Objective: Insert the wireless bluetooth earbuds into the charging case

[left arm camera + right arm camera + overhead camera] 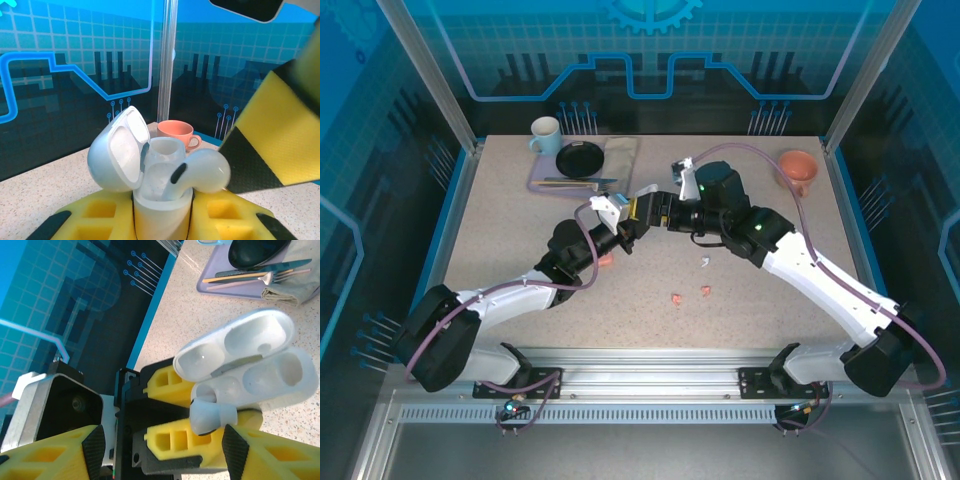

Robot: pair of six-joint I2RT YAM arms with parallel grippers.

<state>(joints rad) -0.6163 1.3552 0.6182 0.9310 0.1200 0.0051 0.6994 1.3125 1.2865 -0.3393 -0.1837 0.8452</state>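
the left gripper (pixel 161 220) is clamped on the base of the white charging case (pixel 260 360), near the table centre. the mouth points up and the lid is open, presumably to present both wells to the other arm. in the left wrist view the lid leans toward 10 o'clock, and a white earbud (pixel 212 417) sits in the well on the 3 o'clock side, its head proud of the rim, apparently not fully seated. the right gripper (pixel 165 450) has its jaws apart, one finger just beside that earbud, likely placed to press it home. in the top view, at 4 to 5 o'clock of the case, a loose white earbud (pixel 705 262) and salmon-pink earbuds (pixel 675 298) lie on the table (pixel 500 220). no brand, label or writing is legible.
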